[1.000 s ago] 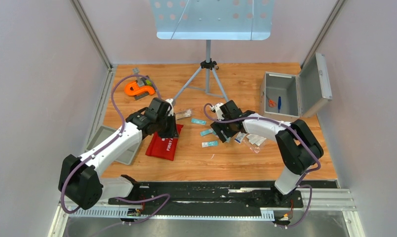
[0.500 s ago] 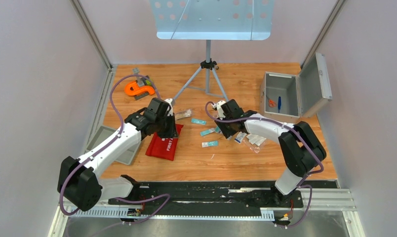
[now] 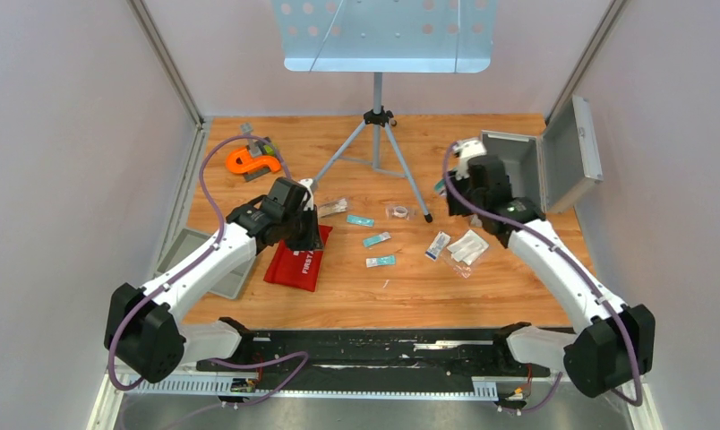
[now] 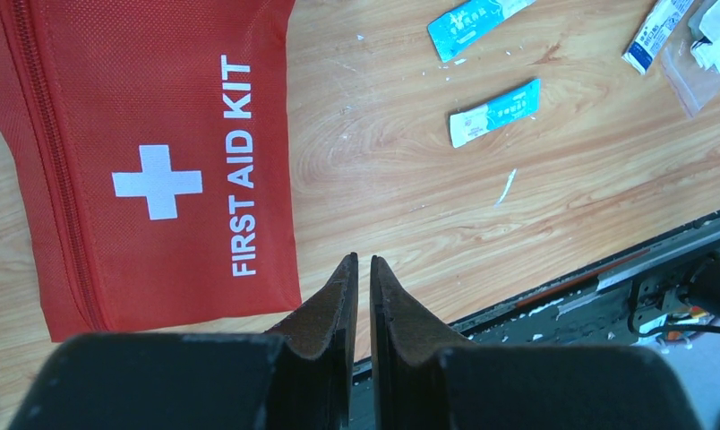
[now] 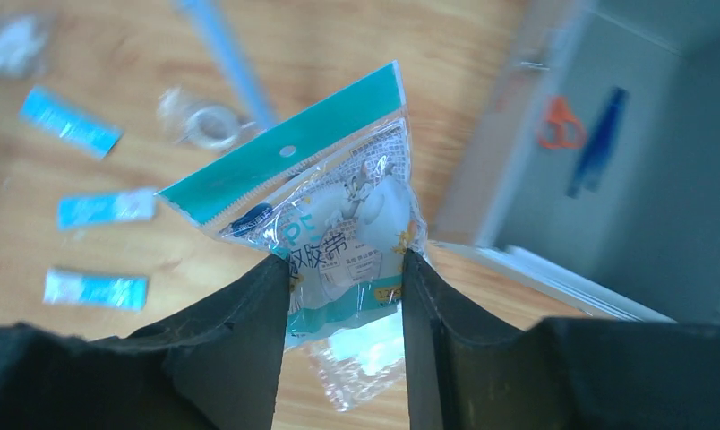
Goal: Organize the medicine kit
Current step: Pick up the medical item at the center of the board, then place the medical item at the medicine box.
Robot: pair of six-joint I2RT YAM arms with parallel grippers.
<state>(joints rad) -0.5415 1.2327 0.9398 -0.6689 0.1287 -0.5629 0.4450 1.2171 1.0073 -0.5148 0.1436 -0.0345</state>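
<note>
Right end effector (image 5: 343,260) newly beside silver-grey, open-lidded medicine kit (image 3: 570,154), clamped on teal-topped packet (image 5: 334,197); left end effector (image 4: 363,261) together

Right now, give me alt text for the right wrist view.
The right gripper is shut on a clear packet with a teal header, held above the wooden table beside the open medicine kit at right. Orange scissors and a blue item lie inside the kit; blurred teal sachets and a tape roll lie on the table at left.

"FIRST AID KIT" with white cross on red pouch (image 4: 141,116)
</note>
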